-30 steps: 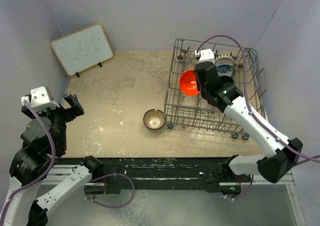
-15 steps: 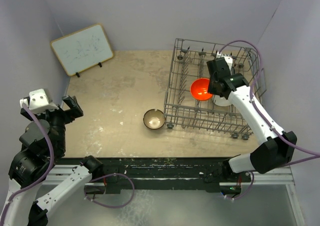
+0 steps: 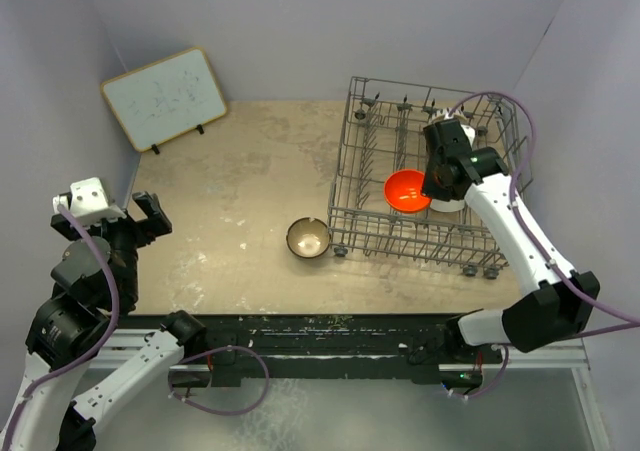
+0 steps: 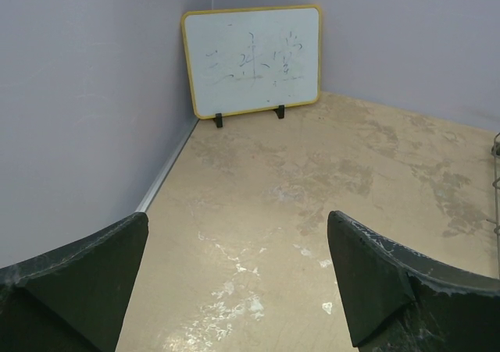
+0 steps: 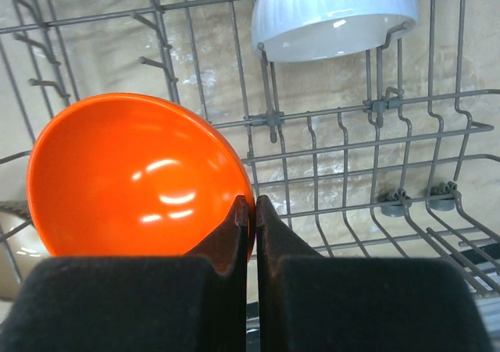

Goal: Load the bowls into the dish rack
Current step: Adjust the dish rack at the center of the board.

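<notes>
Clamping the orange-red bowl [image 3: 406, 189], the right gripper [image 5: 251, 211] hangs over the three-o'clock dish rack [image 3: 370, 141]; the left gripper [image 4: 236, 231] gapes at eight o'clock.

Pale lavender walls [image 3: 300, 21] enclose a mottled beige table [image 3: 240, 191], whiteboard [image 3: 165, 98] propped left.

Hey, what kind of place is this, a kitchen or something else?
Probably a robot test booth, not a kitchen: plain lilac walls close in a worn table, with a dish rack and a small whiteboard on it.
</notes>
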{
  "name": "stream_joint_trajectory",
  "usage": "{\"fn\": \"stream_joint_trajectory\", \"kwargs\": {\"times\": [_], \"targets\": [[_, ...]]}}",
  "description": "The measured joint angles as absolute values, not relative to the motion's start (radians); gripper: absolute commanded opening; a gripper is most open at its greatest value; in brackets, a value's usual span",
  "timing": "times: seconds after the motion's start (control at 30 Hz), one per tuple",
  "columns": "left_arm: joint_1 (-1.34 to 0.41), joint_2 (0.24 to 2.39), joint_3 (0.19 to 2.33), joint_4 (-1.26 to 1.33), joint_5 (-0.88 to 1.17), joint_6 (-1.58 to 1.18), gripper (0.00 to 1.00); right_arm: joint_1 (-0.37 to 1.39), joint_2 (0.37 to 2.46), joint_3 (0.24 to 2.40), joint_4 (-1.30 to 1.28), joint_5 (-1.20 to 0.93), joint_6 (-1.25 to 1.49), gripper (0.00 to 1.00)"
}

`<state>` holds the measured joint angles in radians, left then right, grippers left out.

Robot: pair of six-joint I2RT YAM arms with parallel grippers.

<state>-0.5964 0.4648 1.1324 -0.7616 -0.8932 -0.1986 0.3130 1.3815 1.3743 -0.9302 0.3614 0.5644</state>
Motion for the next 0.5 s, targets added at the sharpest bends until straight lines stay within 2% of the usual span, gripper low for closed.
{"fn": "stream_joint_trajectory", "kwargs": {"times": [0.5], "targets": [[-0.596,0.464,1.092,-0.739,-0.889,-0.208,0.99,0.316,1.348,1.322,-0.923,0.287,0.53,0.0]]}}
